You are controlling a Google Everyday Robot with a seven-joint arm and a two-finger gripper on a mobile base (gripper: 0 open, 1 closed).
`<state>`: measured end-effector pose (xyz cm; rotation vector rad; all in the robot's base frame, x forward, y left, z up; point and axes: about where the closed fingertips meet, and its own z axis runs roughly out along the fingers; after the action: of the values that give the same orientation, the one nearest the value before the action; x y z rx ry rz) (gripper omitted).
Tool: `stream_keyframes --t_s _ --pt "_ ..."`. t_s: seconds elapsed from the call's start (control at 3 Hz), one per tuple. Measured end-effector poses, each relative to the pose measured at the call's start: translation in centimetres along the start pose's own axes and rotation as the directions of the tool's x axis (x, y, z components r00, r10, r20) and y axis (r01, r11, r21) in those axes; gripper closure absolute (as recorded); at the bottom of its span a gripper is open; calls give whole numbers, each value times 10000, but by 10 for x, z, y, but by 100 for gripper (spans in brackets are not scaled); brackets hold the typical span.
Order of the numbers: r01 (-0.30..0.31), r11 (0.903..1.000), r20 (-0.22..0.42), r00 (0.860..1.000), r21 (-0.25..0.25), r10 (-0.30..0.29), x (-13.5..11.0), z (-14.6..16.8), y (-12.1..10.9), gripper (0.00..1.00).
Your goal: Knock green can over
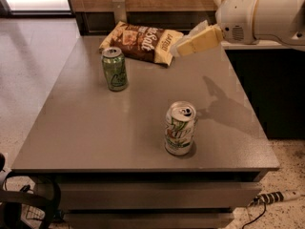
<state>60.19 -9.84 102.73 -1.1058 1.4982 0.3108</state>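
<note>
The green can (115, 69) stands upright on the grey table (95, 123), toward the back left, its body mottled green with a pale curved mark and a silver top. My gripper (183, 46) hangs in the air at the upper right, above the table's back right part, its cream fingers pointing left toward the chip bag. It is well to the right of the green can and apart from it. The white arm (267, 15) reaches in from the right edge.
A white can with green lettering (179, 128) stands upright near the table's front right. A brown and cream chip bag (143, 39) lies at the back, just behind the green can. A dark cabinet (271, 85) stands to the right; cables lie on the floor.
</note>
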Motion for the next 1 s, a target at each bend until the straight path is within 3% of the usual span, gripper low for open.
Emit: stream_keyframes --t_s 0.67,1.0 --pt "-49 9998 2 10000 -191 49 1 10 4 0" --pt "-735 9944 354 9965 -761 763 18 46 16 0"
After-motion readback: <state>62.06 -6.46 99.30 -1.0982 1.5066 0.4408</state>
